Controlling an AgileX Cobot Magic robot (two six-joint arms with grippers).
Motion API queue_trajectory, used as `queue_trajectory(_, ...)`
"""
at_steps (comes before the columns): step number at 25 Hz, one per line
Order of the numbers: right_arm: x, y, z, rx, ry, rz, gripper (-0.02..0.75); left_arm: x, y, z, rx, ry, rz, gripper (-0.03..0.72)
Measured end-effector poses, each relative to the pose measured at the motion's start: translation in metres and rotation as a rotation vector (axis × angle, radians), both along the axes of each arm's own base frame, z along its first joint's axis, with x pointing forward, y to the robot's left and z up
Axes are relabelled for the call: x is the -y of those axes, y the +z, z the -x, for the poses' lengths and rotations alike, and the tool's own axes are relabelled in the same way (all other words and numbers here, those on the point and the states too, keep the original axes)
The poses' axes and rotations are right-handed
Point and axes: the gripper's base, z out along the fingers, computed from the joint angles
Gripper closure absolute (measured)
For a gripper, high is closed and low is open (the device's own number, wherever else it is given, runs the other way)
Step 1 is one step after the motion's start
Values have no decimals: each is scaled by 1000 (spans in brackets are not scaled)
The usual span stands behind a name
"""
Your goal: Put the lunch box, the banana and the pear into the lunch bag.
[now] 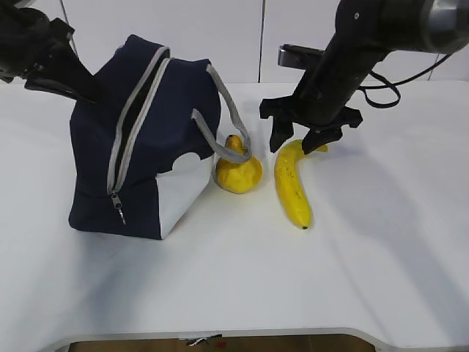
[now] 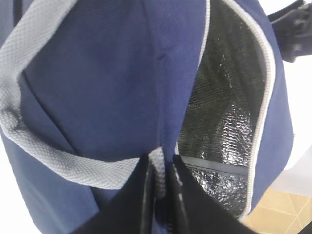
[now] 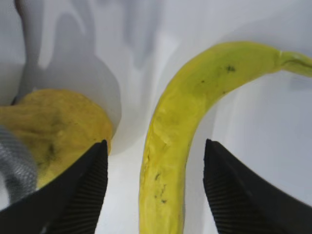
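We see the speckled yellow banana between the right gripper's spread jaws; left gripper pinches the lunch bag; white table, pale wall.

Pear between lunch bag, banana

Woven navy cloth lunch bag, crinkled foil lining

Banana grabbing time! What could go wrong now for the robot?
1. The right claw is open around the banana, but its left finger sits very near the pear. It might bump the pear and roll it.
2. It straddles the banana near the stem end, so the long free end could swing or slip out.
3. The left claw pinches the lunch bag edge; if it slips, the narrow opening may close.
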Motion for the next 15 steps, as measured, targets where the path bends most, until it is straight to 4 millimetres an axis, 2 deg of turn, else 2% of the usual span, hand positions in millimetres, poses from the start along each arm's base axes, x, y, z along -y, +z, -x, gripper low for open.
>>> queue_trajectory(10,-3,-34,-4,-87,-17,-3,235,0,0,0,0,1,0,662)
queue_trajectory(15,-3,-39,-4,-97,-19,-3,260,0,0,0,0,1,0,662)
